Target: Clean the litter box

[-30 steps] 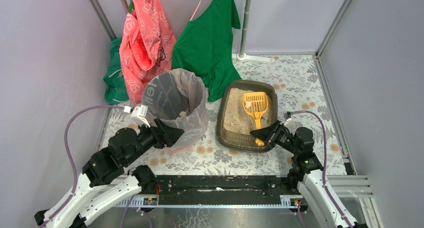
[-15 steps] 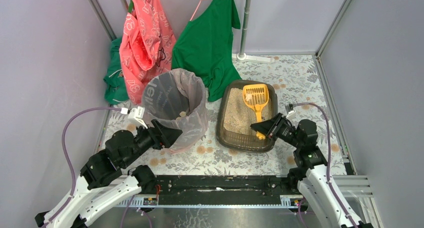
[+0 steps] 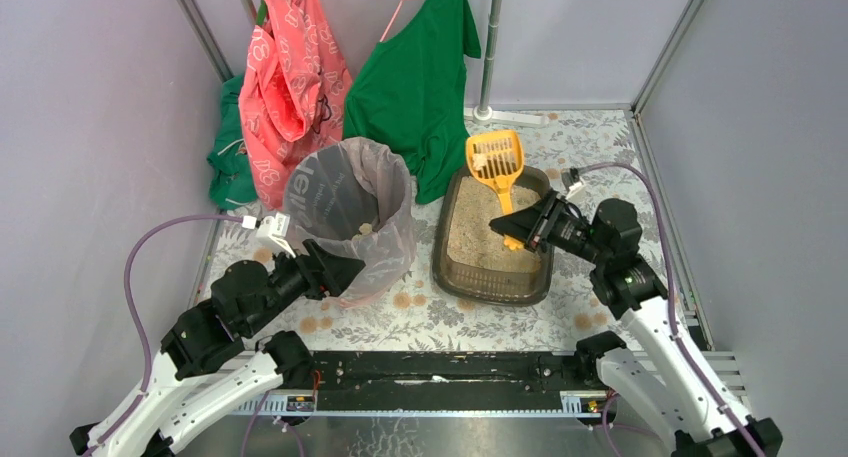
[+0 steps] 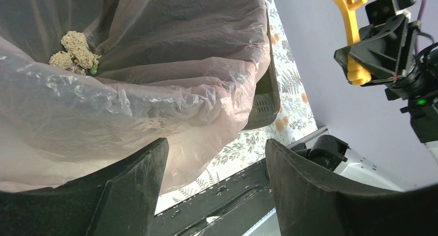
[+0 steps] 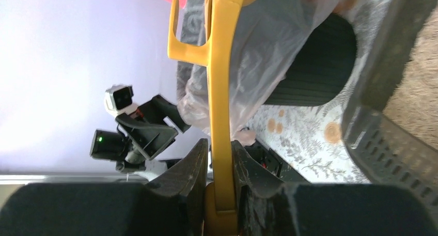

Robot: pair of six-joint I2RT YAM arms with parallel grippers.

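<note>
Overhead, the right gripper point(image 3: 508, 225) clamps the yellow scoop point(image 3: 496, 160) over the litter box point(image 3: 487, 289), right of the bin point(image 3: 310, 192); at the left wrist, the left gripper point(image 4: 216, 153) gapes wide near the bin; at the right wrist, fingers point(image 5: 188, 169) pinch the handle point(image 5: 221, 117).

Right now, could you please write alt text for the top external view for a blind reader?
The right gripper holds a yellow scoop by its handle over the far end of the litter box. The open left gripper sits beside a bag-lined bin.
</note>
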